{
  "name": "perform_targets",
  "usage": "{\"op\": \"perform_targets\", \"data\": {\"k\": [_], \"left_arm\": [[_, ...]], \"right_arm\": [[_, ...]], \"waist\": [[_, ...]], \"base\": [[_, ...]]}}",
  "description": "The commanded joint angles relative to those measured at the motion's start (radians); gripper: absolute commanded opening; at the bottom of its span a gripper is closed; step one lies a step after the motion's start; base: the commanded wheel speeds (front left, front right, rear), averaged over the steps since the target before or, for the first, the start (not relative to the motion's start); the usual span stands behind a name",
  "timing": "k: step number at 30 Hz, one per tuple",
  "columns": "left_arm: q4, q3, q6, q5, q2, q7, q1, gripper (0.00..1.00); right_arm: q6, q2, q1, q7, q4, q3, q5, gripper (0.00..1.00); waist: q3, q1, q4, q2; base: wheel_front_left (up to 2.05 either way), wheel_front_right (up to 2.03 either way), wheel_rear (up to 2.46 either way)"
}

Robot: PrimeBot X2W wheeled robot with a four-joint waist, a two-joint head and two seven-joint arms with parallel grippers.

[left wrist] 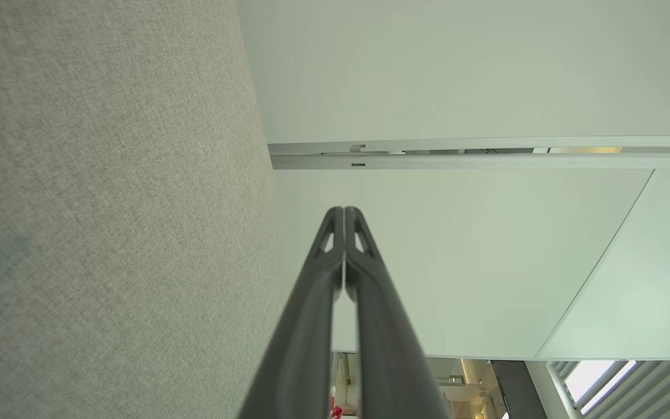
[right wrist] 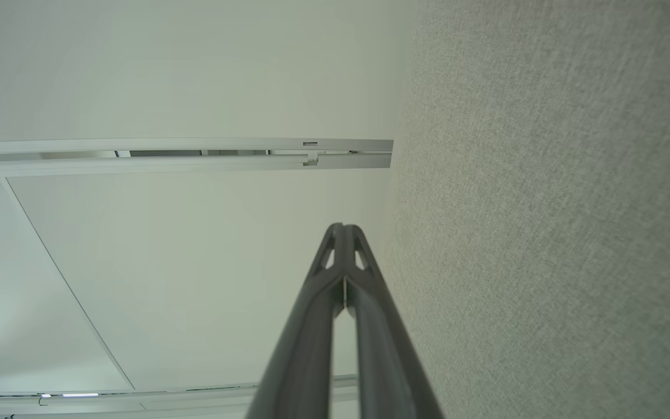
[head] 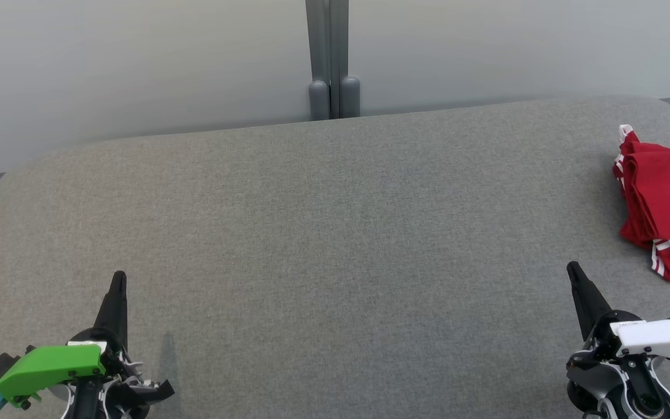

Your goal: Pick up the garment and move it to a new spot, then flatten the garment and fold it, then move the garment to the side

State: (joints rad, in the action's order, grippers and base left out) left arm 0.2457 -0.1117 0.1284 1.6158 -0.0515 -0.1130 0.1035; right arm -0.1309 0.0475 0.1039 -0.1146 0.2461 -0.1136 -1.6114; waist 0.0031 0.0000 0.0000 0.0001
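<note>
1. Our left gripper (head: 118, 280) sits over the front left of the grey fabric-covered table (head: 335, 233). Its two long dark fingers are pressed tip to tip and grip nothing.
2. Our right gripper (head: 574, 272) mirrors it over the table's front right, jaws likewise closed flat and empty. Its fingers point toward the table's far edge.
3. We read this matched, withdrawn pose as arms parked clear of the work, not as a reach.
4. The red garment with white trim (head: 663, 203) lies at the table's right edge, toward the far corner and well apart from both grippers. It is stacked in neat layers.
5. Folded and set aside as it is, we judge the task close to complete.
6. The garment rests directly on the table's covering, in no basket or bin.
7. Beyond the table's far edge we see pale wall panels joined at a grey post (head: 329, 58).
</note>
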Motion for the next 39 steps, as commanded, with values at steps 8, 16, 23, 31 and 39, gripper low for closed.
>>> {"op": "perform_targets", "data": {"k": [8,16,23,31,39], "left_arm": [[-0.001,-0.003,0.005,-0.003,-0.002,-0.003,0.011,0.0],[-0.001,-0.004,0.005,-0.003,-0.001,-0.003,0.011,0.0],[-0.001,-0.004,0.005,-0.003,-0.001,-0.004,0.011,0.0],[-0.001,-0.004,0.005,-0.004,-0.001,-0.004,0.011,0.0],[-0.001,-0.004,0.005,-0.004,-0.001,-0.004,0.011,0.0]], "right_arm": [[0.0,0.005,0.009,-0.003,-0.004,-0.002,-0.003,0.0],[0.0,0.005,0.009,-0.002,-0.004,-0.002,-0.003,0.0],[0.0,0.005,0.009,-0.002,-0.004,-0.002,-0.003,0.0],[0.0,0.005,0.009,-0.002,-0.004,-0.002,-0.003,0.0],[0.0,0.005,0.009,-0.002,-0.004,-0.002,-0.003,0.0]], "waist": [[0.0,0.0,0.0,-0.0001],[0.0,0.0,0.0,-0.0001],[0.0,0.0,0.0,-0.0001],[0.0,0.0,0.0,-0.0001],[0.0,0.0,0.0,-0.0001]], "base": [[0.0,0.0,0.0],[0.0,0.0,0.0],[0.0,0.0,0.0],[0.0,0.0,0.0],[0.0,0.0,0.0]]}}
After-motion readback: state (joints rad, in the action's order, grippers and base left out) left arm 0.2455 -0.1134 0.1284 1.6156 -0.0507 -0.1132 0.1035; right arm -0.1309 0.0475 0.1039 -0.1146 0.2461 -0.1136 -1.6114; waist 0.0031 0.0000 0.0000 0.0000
